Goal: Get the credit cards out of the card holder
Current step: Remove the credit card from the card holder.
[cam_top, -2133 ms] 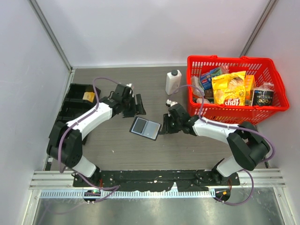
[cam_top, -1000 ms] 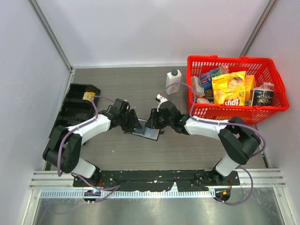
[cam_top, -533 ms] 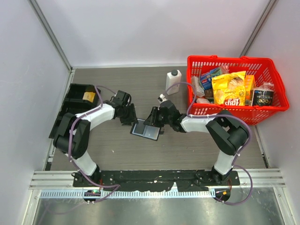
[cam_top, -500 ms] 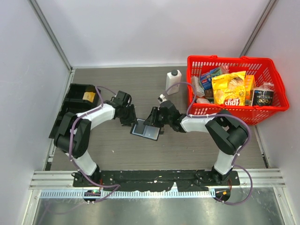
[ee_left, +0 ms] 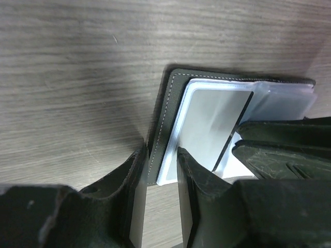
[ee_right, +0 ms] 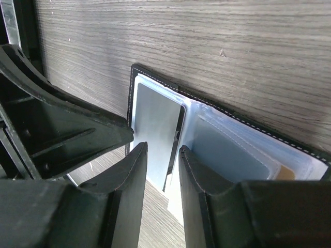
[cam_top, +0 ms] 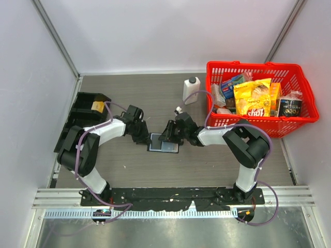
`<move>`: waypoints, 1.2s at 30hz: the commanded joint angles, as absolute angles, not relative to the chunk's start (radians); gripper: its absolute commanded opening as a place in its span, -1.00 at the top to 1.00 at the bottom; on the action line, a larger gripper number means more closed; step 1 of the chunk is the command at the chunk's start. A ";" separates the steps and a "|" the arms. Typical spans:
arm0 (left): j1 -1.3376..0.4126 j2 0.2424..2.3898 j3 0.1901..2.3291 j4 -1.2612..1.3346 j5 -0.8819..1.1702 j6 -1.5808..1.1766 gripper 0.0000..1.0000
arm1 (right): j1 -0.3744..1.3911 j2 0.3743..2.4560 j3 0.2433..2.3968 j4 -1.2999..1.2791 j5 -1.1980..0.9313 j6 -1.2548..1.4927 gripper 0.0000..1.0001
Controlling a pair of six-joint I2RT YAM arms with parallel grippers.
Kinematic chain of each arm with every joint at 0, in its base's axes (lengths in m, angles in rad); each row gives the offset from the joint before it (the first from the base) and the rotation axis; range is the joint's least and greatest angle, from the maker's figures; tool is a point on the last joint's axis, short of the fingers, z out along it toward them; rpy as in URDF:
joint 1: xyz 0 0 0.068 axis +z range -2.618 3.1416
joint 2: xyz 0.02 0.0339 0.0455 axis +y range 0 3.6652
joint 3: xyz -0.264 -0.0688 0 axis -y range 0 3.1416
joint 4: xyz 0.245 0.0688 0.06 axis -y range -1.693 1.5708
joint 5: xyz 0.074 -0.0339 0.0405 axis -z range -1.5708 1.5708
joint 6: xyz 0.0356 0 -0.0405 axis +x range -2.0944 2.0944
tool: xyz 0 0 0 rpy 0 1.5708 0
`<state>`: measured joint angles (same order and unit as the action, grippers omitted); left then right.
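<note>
At the far left we see a black tray [cam_top: 83,111] on the worktop [cam_top: 129,165]. The left arm [cam_top: 106,130] is bent at the elbow, and its forearm lies low and points to the right. The left fingers [ee_left: 129,181] stand with a narrow gap between them. The left short edge of the card holder [cam_top: 164,148] sits in this gap, but we cannot tell if they press on it.

The card holder lies open and flat in the middle of the worktop, between the two arms. Its long axis goes from left to right, almost parallel to the near edge, with the inner pockets facing up. A light blue credit card [ee_left: 207,124] fills the left half, and its right edge looks a little raised. In the right half more cards [ee_right: 232,155] lie behind a clear pocket. Beside them is a yellowish card [ee_right: 283,173], of which only a corner shows.

The right fingers [ee_right: 199,186] come from the right over the holder, with their tips at the raised edge of the blue card. Their gap is narrow and we cannot tell whether they grip. The right arm [cam_top: 217,135] is folded sharply, with its forearm low and pointing left. Behind it stands a white bottle [cam_top: 191,90]. At the far right is a red basket [cam_top: 258,126] full of packages.
</note>
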<state>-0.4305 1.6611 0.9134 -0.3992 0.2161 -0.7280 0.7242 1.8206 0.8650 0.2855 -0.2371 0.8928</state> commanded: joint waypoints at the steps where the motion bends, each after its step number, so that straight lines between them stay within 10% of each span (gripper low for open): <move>1: -0.456 1.655 0.856 -0.400 0.252 -0.773 0.36 | 0.719 1.848 0.856 0.275 -0.268 0.902 0.28; 36: -0.491 1.674 0.867 -0.394 0.245 -0.776 0.98 | 0.730 1.816 0.778 0.638 -0.511 0.833 0.55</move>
